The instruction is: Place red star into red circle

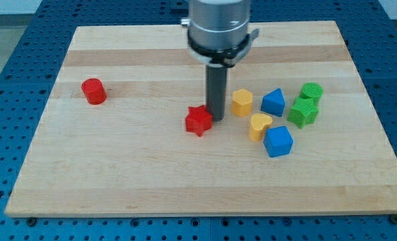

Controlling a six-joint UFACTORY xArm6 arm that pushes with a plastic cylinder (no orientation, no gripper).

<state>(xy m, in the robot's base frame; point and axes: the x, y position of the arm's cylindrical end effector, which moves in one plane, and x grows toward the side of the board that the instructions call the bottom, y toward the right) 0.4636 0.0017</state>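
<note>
The red star point(198, 120) lies near the middle of the wooden board point(118, 174). The red circle, a short red cylinder point(93, 91), stands far off at the view's left, apart from the star. My tip point(217, 118) is down on the board just to the right of the red star, touching or nearly touching its right side.
A cluster of blocks lies to the right of my tip: a yellow hexagon point(242, 102), a yellow heart point(259, 125), a blue triangular block point(273, 102), a blue cube point(278, 141), and two green blocks point(311, 92) point(303, 112).
</note>
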